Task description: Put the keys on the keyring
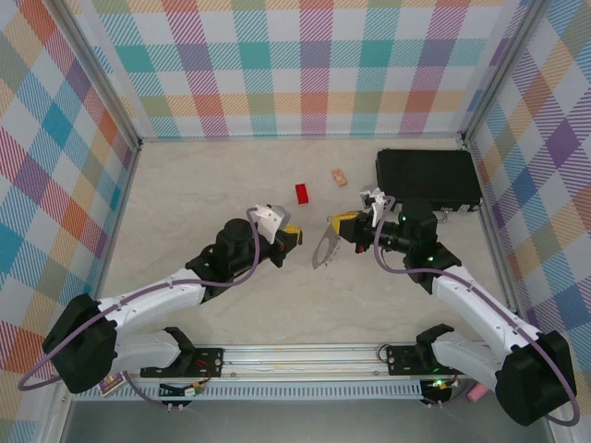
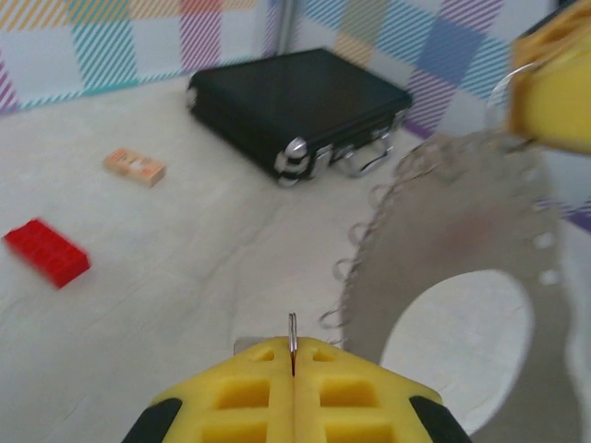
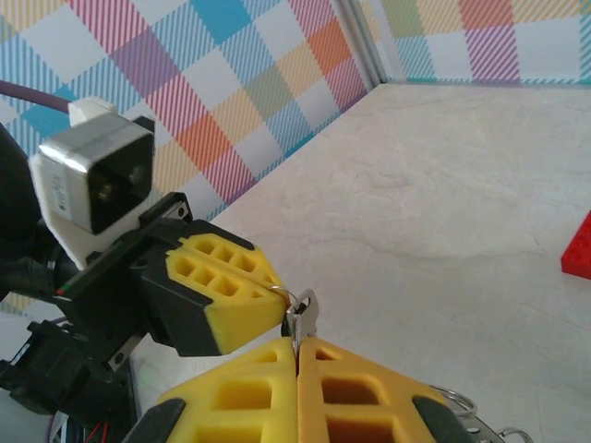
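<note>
With my left jaws pinched shut on what looks like the key (image 2: pixel 292 330) and my right jaws shut on the floppy keyring (image 2: pixel 443 231), hung just beside it, I worry the ring sags and its wire loop misses the blade.

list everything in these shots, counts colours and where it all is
keyring: 1, grey with wire loops on its edge, held at its edge by the right fingers, between the two arms
key: 1, just a thin silver edge showing, pinched in the left fingers
case: 1, black, far right of the table
red block: 1, red, mid table, beyond the fingers
tan block: 1, tan, just right of the red block and a little farther back
table: 1, pale marbled
left arm: 1, black and white, near left
right arm: 1, black and white, near right
left fingers: yellow, shut
right fingers: yellow, shut
</note>
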Controlling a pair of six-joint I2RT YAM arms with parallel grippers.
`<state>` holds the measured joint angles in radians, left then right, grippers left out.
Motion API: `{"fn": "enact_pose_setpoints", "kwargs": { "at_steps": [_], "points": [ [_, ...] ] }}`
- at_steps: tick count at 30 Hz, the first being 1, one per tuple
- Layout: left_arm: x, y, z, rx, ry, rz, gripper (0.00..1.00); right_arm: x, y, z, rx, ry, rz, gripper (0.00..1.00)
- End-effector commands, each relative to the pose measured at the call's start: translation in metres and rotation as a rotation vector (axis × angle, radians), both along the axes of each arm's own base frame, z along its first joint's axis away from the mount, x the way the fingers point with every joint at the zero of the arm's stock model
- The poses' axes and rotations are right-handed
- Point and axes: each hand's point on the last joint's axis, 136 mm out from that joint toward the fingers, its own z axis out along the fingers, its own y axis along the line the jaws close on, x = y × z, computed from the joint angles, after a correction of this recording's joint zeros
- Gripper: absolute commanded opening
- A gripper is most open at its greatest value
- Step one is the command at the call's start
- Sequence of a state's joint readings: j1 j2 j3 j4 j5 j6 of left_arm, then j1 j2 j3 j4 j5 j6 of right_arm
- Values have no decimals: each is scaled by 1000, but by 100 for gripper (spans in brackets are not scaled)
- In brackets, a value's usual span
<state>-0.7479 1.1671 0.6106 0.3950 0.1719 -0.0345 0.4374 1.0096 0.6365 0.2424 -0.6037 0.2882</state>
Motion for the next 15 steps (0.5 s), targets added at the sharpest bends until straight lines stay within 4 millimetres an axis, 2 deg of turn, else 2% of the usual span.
{"fn": "enact_pose_setpoints", "kwargs": {
  "at_steps": [1,6,15],
  "points": [
    [-17,-7,40,-106,-101,-141,0,-9,11,27,26,-102,107,0],
    [-28,-11,51,-140,-90,-256,0,-17,20,33,47,-114,200,0],
    [-29,-18,53,-155,-116,-331,0,-23,22,33,37,-143,222,0]
  ]
}}
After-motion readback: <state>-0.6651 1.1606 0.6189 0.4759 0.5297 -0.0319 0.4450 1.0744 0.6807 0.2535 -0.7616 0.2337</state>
